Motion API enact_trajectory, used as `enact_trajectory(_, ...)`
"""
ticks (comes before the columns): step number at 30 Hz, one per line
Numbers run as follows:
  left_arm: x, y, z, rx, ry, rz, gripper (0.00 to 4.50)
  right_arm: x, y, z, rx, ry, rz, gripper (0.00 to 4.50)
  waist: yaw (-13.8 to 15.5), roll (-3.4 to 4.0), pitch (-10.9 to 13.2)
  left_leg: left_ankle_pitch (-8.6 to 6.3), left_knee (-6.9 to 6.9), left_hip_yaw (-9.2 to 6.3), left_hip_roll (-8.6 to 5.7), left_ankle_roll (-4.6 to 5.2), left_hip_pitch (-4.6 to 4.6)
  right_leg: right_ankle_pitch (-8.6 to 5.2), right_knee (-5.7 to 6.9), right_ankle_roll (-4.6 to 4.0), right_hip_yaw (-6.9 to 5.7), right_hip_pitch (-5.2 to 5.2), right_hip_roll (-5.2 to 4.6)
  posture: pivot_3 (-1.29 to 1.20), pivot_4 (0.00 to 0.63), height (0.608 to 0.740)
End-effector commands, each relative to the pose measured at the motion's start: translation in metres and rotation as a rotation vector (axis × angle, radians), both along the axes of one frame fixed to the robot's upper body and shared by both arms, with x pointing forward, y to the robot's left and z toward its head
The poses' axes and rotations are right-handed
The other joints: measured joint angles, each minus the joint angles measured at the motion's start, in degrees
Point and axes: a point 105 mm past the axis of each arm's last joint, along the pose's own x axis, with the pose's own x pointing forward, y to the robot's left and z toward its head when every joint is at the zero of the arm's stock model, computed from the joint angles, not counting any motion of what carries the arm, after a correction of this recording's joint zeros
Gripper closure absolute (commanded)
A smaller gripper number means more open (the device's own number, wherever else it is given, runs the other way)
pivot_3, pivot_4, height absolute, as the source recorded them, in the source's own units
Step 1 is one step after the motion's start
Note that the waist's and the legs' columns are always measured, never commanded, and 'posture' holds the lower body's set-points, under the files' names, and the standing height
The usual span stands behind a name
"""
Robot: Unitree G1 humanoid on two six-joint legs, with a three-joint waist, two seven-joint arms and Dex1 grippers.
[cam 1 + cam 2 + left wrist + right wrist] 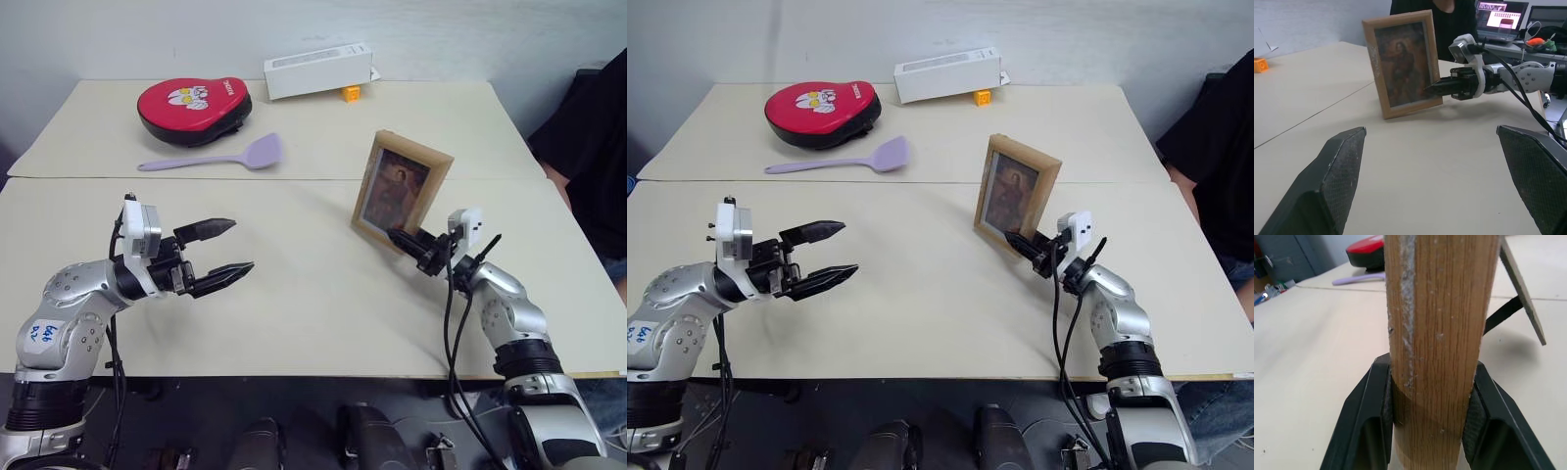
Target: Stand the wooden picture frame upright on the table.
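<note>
The wooden picture frame stands upright on the table, right of centre, its portrait picture facing me. In the right wrist view its light-wood edge sits clamped between the two black fingers, and the fold-out stand angles out behind it. My right gripper is shut on the frame's lower right edge. My left gripper hovers over the left part of the table, open wide and holding nothing, well apart from the frame. From the left wrist, the frame shows with the right gripper on it.
A red padded mitt, a lilac spatula, a long white box and a small orange block lie on the far table half. A person in black sits at the right edge. A seam crosses the table.
</note>
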Motion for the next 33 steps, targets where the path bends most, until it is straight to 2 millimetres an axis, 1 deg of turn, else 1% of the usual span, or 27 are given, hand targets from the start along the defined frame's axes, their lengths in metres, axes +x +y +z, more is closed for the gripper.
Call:
enact_trajectory(1,-0.001,0.003,0.008,0.013,-0.045,0.017,0.0,-0.003,-0.024,-0.031,-0.11,0.128,-0.094,3.23,0.06,0.0,-0.01,0.0,0.0,0.0,0.0,0.0,0.01,0.0,0.0,0.0,0.0,0.01,0.0,0.0,0.15,0.74)
enact_trajectory(6,-0.001,0.002,0.008,0.014,-0.045,0.014,0.0,-0.002,-0.031,-0.035,-0.13,0.167,-0.133,3.23,0.2,-0.1,-0.15,-0.01,0.0,-0.03,-0.01,0.01,0.04,0.01,-0.06,0.01,-0.01,0.09,-0.02,0.0,0.15,0.74)
enact_trajectory(8,-0.002,0.001,0.006,0.037,-0.043,0.001,0.0,-0.003,-0.031,-0.032,-0.121,0.168,-0.127,3.23,0.2,-0.12,-0.18,-0.01,0.0,-0.03,-0.01,0.02,0.05,0.01,-0.07,0.02,-0.01,0.11,-0.02,0.0,0.15,0.74)
enact_trajectory(9,-0.002,0.002,0.004,0.057,-0.044,-0.005,0.0,-0.006,-0.029,-0.029,-0.111,0.17,-0.097,2.51,0.25,-0.12,-0.18,-0.01,0.0,-0.03,-0.01,0.02,0.05,0.01,-0.07,0.02,-0.02,0.12,-0.02,0.0,0.15,0.74)
enact_trajectory(10,-0.003,0.002,0.003,0.07,-0.044,-0.01,0.0,-0.009,-0.027,-0.027,-0.105,0.172,-0.075,2.3,0.35,-0.11,-0.18,-0.01,0.0,-0.05,-0.01,0.02,0.04,0.01,-0.06,0.02,-0.04,0.11,-0.02,0.0,0.15,0.74)
enact_trajectory(11,-0.003,0.003,0.002,0.075,-0.043,-0.009,0.0,-0.008,-0.029,-0.025,-0.116,0.162,-0.093,1.99,0.36,-0.1,-0.17,-0.01,0.0,-0.08,-0.01,0.02,0.0,0.01,-0.07,0.02,-0.07,0.11,-0.02,0.0,0.15,0.74)
enact_trajectory(15,0.0,0.009,0.001,0.078,-0.04,0.01,0.0,-0.011,-0.046,-0.02,-0.154,0.142,-0.162,0.68,0.44,-0.1,-0.17,-0.02,-0.02,-0.09,-0.02,0.03,-0.04,0.02,-0.07,0.03,-0.08,0.1,-0.04,0.0,0.15,0.74)
enact_trajectory(17,0.0,0.014,-0.002,0.081,-0.028,0.022,0.0,-0.019,-0.054,-0.017,-0.168,0.129,-0.149,0.02,0.54,-0.09,-0.17,-0.03,-0.01,-0.09,-0.04,0.04,-0.04,0.02,-0.09,0.04,-0.08,0.1,-0.05,0.0,0.15,0.74)
enact_trajectory(19,0.0,0.019,-0.006,0.086,-0.013,0.038,0.0,-0.03,-0.059,-0.013,-0.18,0.124,-0.121,0.02,0.8,-0.09,-0.17,-0.04,-0.02,-0.1,-0.04,0.07,-0.07,0.02,-0.09,0.04,-0.1,0.1,-0.05,0.0,0.15,0.74)
enact_trajectory(21,-0.001,0.025,-0.012,0.095,0.001,0.055,0.0,-0.044,-0.065,-0.014,-0.231,0.114,-0.096,0.02,0.85,-0.08,-0.17,-0.05,-0.04,-0.11,-0.04,0.09,-0.09,0.02,-0.11,0.04,-0.11,0.1,-0.04,0.0,0.15,0.74)
enact_trajectory(22,-0.001,0.027,-0.014,0.103,0.003,0.066,0.0,-0.051,-0.069,-0.013,-0.266,0.093,-0.087,0.02,0.97,-0.08,-0.16,-0.07,-0.05,-0.09,-0.04,0.12,-0.09,0.02,-0.13,0.04,-0.1,0.1,-0.05,0.0,0.15,0.74)
enact_trajectory(24,-0.004,0.033,-0.021,0.131,0.006,0.078,0.0,-0.068,-0.071,-0.004,-0.327,-0.008,-0.04,0.02,1.04,-0.08,-0.16,-0.08,-0.05,-0.08,-0.04,0.13,-0.09,0.02,-0.15,0.04,-0.1,0.1,-0.04,0.0,0.15,0.74)
enact_trajectory(26,-0.005,0.044,-0.031,0.206,0.002,0.123,0.0,-0.087,-0.066,0.007,-0.459,-0.184,0.039,0.02,0.95,-0.06,-0.15,-0.09,-0.06,-0.06,-0.03,0.15,-0.07,0.02,-0.26,0.04,-0.08,0.09,-0.03,0.0,0.15,0.74)
enact_trajectory(28,-0.007,0.053,-0.04,0.254,0.01,0.158,0.0,-0.101,-0.059,0.012,-0.571,-0.322,0.109,0.02,0.43,-0.01,-0.12,-0.14,-0.1,0.01,-0.03,0.22,-0.01,0.02,-0.3,0.04,-0.01,0.09,0.0,0.0,0.15,0.74)
enact_trajectory(29,-0.009,0.058,-0.044,0.269,0.015,0.171,0.0,-0.106,-0.057,0.012,-0.597,-0.351,0.132,0.02,0.14,-0.01,-0.12,-0.24,-0.12,0.04,-0.04,0.4,0.03,0.02,-0.27,0.04,0.02,0.09,0.01,0.0,0.15,0.74)
enact_trajectory(31,-0.012,0.064,-0.051,0.295,0.02,0.197,0.0,-0.112,-0.055,0.013,-0.629,-0.408,0.151,0.02,-0.05,-0.01,-0.12,-0.27,-0.13,0.06,-0.01,0.43,0.09,0.02,-0.23,0.04,0.05,0.1,0.03,0.0,0.15,0.74)
enact_trajectory(33,-0.014,0.067,-0.053,0.304,0.015,0.206,0.0,-0.116,-0.053,0.012,-0.656,-0.431,0.176,0.02,0.07,-0.01,-0.11,-0.27,-0.13,0.06,0.01,0.42,0.11,0.02,-0.22,0.04,0.06,0.1,0.03,0.0,0.15,0.74)
